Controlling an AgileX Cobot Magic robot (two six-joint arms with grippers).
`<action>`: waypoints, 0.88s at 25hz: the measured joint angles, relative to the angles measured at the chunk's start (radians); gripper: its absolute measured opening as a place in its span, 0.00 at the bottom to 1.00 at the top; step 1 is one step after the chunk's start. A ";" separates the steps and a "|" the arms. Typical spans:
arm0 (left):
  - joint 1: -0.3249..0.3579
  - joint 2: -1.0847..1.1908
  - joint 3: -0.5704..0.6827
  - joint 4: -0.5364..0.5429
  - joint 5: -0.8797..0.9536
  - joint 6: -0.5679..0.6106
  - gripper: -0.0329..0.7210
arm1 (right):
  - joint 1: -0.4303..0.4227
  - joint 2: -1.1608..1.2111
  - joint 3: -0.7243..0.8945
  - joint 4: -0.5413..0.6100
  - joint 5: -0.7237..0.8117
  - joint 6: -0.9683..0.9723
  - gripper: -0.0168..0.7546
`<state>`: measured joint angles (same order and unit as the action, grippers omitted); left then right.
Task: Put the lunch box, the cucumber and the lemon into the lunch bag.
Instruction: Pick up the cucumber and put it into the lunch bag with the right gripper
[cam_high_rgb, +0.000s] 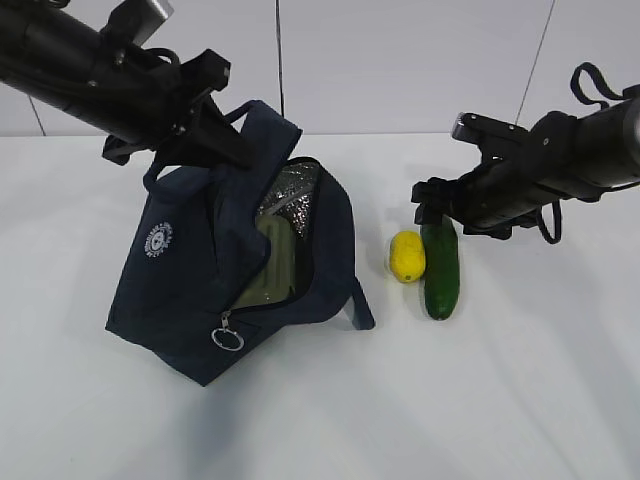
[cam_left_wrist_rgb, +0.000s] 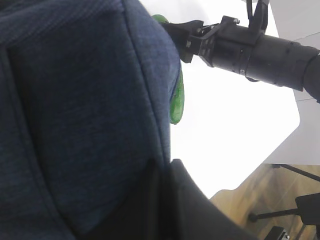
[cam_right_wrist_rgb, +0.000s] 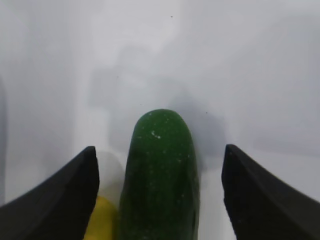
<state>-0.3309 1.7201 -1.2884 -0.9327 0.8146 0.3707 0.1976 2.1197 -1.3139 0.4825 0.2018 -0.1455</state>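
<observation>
Fabric of the lunch bag (cam_high_rgb: 180, 270) is pinched shut in our left pincer (cam_high_rgb: 215, 135), which lifts the top so the mouth gapes right, showing the lunch box (cam_high_rgb: 272, 268) inside. Our right pincer (cam_right_wrist_rgb: 160, 192) stands wide astride the cucumber (cam_right_wrist_rgb: 160, 175) on the tabletop (cam_high_rgb: 500, 400), lemon (cam_high_rgb: 406, 256) just left — ready, we judge, to close. Left fingertips stay hidden by cloth — cucumber's near end is cut off.
</observation>
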 joint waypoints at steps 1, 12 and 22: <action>0.000 0.000 0.000 0.000 0.000 0.000 0.04 | 0.000 0.000 0.000 0.000 -0.001 0.000 0.77; 0.000 0.000 0.000 0.000 0.000 0.000 0.04 | -0.002 0.015 0.000 0.000 -0.002 0.000 0.77; 0.000 0.000 0.000 0.000 0.000 0.000 0.04 | -0.002 0.018 0.000 0.000 -0.002 0.000 0.65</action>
<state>-0.3309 1.7201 -1.2884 -0.9327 0.8146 0.3707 0.1961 2.1382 -1.3139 0.4825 0.1996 -0.1455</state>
